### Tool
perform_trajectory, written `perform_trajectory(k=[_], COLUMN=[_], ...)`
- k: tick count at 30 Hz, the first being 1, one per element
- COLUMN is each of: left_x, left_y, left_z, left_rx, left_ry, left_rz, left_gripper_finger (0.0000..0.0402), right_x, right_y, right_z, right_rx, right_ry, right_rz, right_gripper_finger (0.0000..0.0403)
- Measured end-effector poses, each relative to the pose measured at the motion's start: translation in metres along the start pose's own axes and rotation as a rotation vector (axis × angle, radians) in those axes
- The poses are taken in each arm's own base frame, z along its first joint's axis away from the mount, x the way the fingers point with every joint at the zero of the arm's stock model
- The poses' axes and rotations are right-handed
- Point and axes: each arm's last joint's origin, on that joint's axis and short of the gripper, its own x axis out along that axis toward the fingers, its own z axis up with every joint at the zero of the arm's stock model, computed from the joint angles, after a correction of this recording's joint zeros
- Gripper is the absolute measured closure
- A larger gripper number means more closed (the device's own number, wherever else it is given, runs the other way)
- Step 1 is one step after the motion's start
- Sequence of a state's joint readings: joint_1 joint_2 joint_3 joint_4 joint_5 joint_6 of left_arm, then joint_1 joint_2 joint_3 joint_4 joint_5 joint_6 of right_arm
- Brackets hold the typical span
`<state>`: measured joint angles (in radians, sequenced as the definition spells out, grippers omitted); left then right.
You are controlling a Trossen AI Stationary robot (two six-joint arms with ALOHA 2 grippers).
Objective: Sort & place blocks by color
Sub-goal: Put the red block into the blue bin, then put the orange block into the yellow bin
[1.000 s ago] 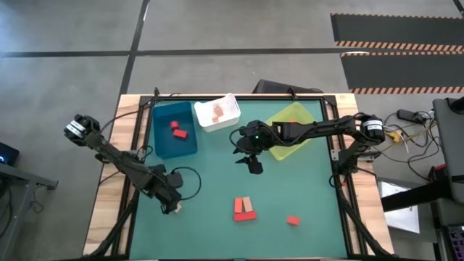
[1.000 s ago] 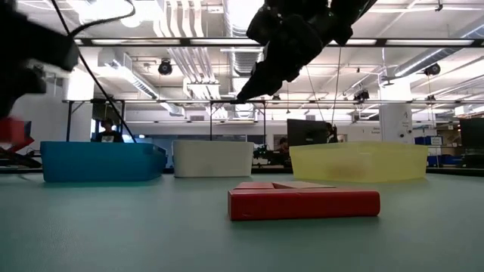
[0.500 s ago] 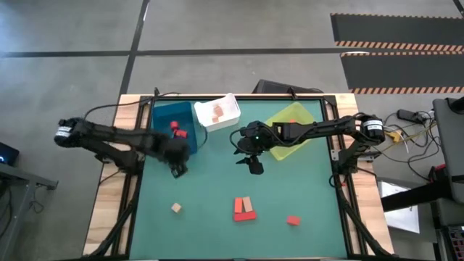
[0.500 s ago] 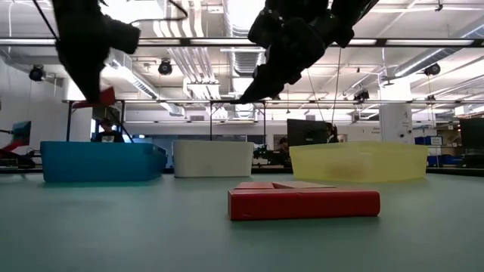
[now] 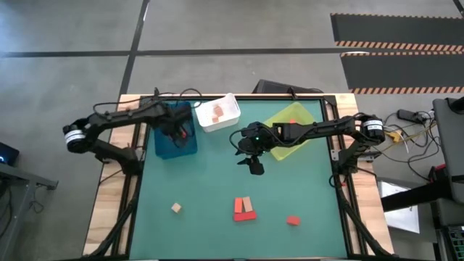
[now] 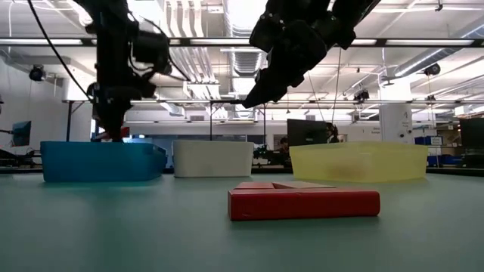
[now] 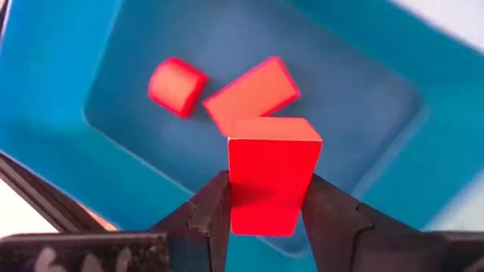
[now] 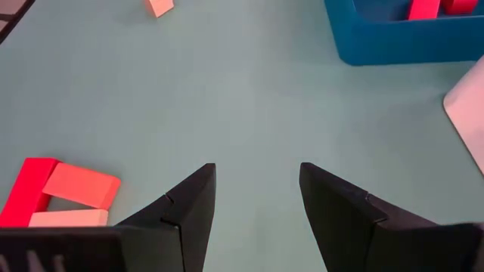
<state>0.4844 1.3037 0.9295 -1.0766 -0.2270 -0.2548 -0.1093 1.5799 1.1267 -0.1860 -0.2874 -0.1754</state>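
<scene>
Hovering over the blue bin (image 5: 165, 142), my left fingers (image 7: 213, 215) are clamped on a red block (image 7: 271, 172) — below it two more red blocks (image 7: 227, 89) lie in that bin. My right fingers (image 8: 193, 204) hang apart above mid-table (image 5: 210, 181), near the yellow-green bin (image 5: 297, 116) — other blocks (image 5: 245, 209) lie on the table's near part.

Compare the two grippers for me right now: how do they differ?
The left gripper is shut on a red block; the right gripper is open and empty. The left hangs over the blue bin, which already holds two red blocks; the right hangs over bare mat near the yellow-green bin. Both are off the table.
</scene>
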Motion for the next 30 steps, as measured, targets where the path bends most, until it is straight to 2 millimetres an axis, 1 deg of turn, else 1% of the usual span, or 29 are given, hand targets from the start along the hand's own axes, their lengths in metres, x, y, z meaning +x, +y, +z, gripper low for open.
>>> perform_trajectory(k=[3, 6, 8, 13, 17, 20, 23, 26, 30], left_x=[0.015, 0.030, 0.039, 0.058, 0.066, 0.069, 0.067, 0.060, 0.044], left_y=[0.010, 0.016, 0.018, 0.016, 0.014, 0.013, 0.014, 0.016, 0.016], left_z=[0.008, 0.014, 0.017, 0.021, 0.023, 0.023, 0.023, 0.023, 0.022], left_rx=[-0.013, -0.004, 0.003, 0.035, 0.061, 0.068, 0.073, 0.063, 0.047], left_ry=[0.054, 0.113, 0.150, 0.227, 0.263, 0.273, 0.255, 0.223, 0.148], left_rz=[0.046, 0.084, 0.117, 0.166, 0.178, 0.186, 0.209, 0.216, 0.206], left_gripper_finger=[0.0287, 0.0287, 0.0277, 0.0240, 0.0233, 0.0231, 0.0230, 0.0229, 0.0229], right_x=[0.000, 0.000, 0.001, 0.001, 0.001, 0.001, 0.001, 0.001, -0.001], right_y=[0.000, 0.000, 0.000, 0.000, 0.000, 0.000, 0.001, 0.001, 0.002], right_z=[-0.001, -0.001, -0.002, -0.004, -0.004, -0.005, -0.005, -0.005, -0.005], right_rx=[0.001, 0.009, 0.012, 0.027, 0.030, 0.040, 0.051, 0.062, 0.094], right_ry=[0.001, 0.004, 0.005, 0.011, 0.013, 0.013, 0.013, 0.013, 0.024], right_rz=[0.000, 0.001, 0.001, 0.002, 0.002, 0.003, 0.003, 0.003, 0.005], right_gripper_finger=[0.0220, 0.0220, 0.0220, 0.0220, 0.0220, 0.0220, 0.0220, 0.0220, 0.0220])
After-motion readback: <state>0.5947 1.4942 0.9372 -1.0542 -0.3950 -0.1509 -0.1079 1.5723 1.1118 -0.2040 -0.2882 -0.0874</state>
